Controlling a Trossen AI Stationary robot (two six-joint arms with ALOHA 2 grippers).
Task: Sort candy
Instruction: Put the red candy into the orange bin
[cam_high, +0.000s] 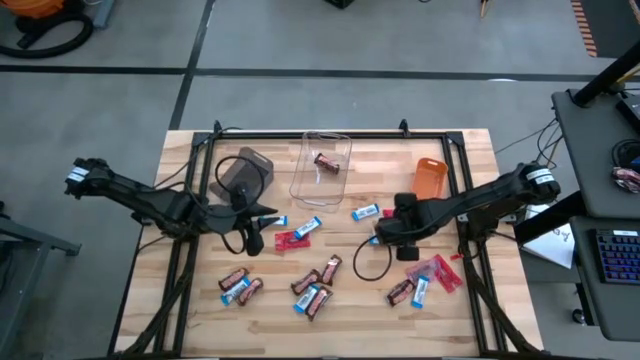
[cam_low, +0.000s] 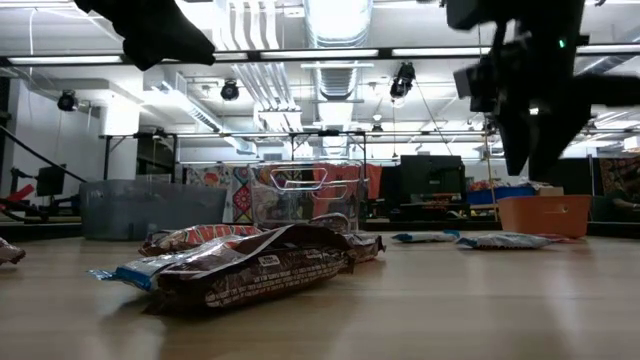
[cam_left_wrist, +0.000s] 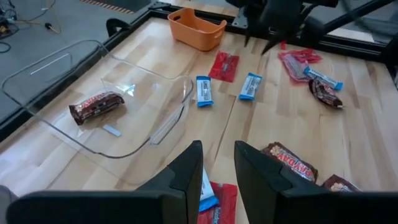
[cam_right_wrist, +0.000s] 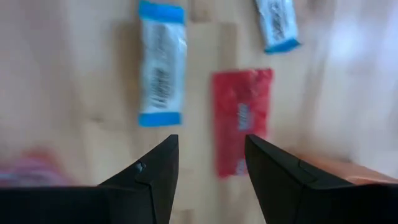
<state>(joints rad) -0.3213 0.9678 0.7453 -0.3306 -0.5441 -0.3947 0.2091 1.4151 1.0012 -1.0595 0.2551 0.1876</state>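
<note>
With empty, parted fingers, the right gripper (cam_right_wrist: 208, 177) hovered over one red candy (cam_right_wrist: 241, 118) flanked by two blue-and-white candies (cam_right_wrist: 161, 65), while the left gripper (cam_left_wrist: 217, 171), narrowly open and empty, faced one brown candy (cam_left_wrist: 96, 106) in the clear bin (cam_left_wrist: 37, 68).

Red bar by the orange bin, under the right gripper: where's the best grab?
Take the red bar at mid-length, across its narrow width, coming straight down. It lies flat on the table, so only a top approach fits. The open right gripper looks aligned for that, with a gap to the blue-and-white bar alongside.
</note>
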